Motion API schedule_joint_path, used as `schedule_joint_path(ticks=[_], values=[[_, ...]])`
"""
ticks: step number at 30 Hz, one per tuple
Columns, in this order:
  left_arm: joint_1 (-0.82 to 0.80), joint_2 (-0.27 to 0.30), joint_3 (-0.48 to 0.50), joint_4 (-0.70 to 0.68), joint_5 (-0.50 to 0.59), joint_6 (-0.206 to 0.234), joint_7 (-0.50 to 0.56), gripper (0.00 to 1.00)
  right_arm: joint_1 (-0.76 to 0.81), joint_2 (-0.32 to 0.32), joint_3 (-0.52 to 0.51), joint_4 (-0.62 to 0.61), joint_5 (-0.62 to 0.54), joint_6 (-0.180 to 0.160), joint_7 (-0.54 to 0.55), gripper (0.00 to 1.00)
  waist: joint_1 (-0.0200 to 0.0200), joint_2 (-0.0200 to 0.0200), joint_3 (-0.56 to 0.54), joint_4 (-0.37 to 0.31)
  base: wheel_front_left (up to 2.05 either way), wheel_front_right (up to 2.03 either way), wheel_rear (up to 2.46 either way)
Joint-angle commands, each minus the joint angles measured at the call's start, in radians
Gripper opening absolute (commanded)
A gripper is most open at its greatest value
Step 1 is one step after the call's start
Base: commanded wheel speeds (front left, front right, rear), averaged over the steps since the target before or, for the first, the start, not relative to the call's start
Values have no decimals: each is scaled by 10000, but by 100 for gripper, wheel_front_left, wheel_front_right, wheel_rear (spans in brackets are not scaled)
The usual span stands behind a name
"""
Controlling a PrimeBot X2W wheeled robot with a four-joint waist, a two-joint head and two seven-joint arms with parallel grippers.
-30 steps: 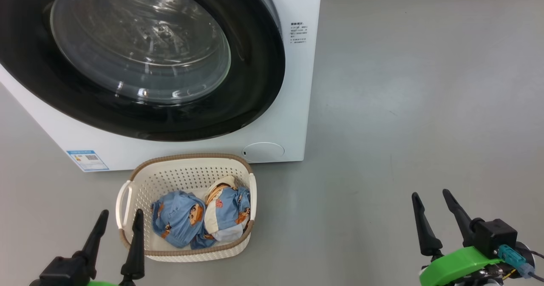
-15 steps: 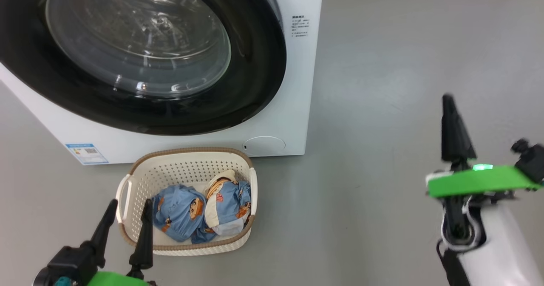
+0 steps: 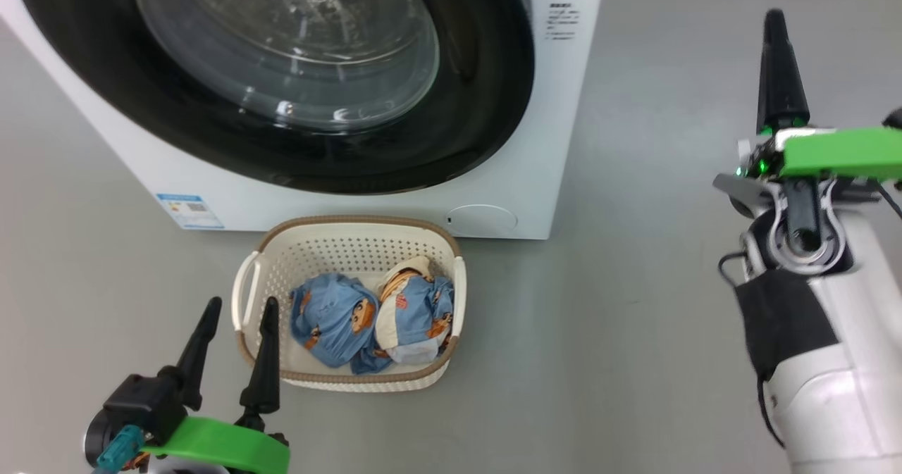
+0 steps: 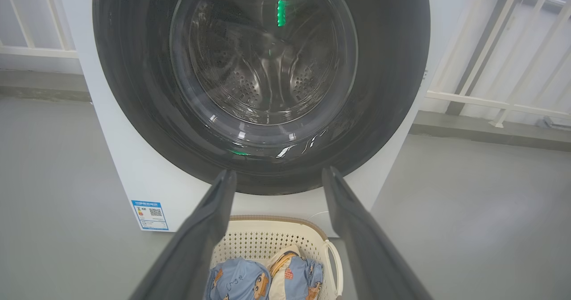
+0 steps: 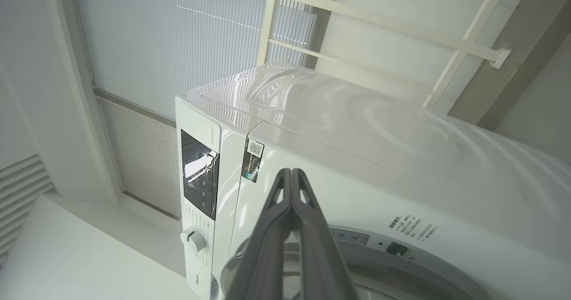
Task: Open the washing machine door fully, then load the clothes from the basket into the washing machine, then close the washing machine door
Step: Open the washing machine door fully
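Observation:
The white washing machine (image 3: 557, 143) stands at the upper left. Its round black door (image 3: 486, 108) stands slightly open from the front. Before it on the floor sits the cream basket (image 3: 352, 220), holding light blue clothes (image 3: 338, 319). My left gripper (image 3: 239, 308) is open at the basket's left handle, with nothing between its fingers. In the left wrist view the left gripper (image 4: 277, 175) frames the door (image 4: 392, 68), with the basket (image 4: 267, 240) and clothes (image 4: 241, 282) below. My right gripper (image 3: 775, 20) is raised at the right, shut and empty. In its own view the right gripper (image 5: 291, 171) points at the washing machine (image 5: 379, 157).
Grey floor (image 3: 634, 284) spreads between the machine and my right arm. A blue label sticker (image 3: 189, 210) and a round cover (image 3: 481, 219) mark the machine's lower front. A white railing (image 4: 490, 104) runs behind the machine. The control knob (image 5: 192, 240) is on its top panel.
My right gripper has shut, and its arm has risen from the lower right to the upper right. The head camera has shifted. The left gripper stays open by the basket.

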Motion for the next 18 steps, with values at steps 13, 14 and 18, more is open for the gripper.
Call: schedule_joint_path(ticks=[13, 14, 18], values=[[-833, -32, 35, -240, -325, -16, -65, 100, -2416, -1108, 375, 1619, 2708, 16, 4520, 0, 0, 0, 1004, 1094, 0, 0, 0], [-883, -39, 9, -257, -338, -16, -65, 100, -2546, -1165, 428, 1808, 2781, 16, 4861, 0, 0, 0, 1090, 1136, 0, 0, 0], [-1129, -68, -157, -343, -413, -16, -65, 100, -3175, -1406, 659, 2455, 2809, 16, 5880, 0, 0, 0, 1450, 1268, 0, 0, 0]])
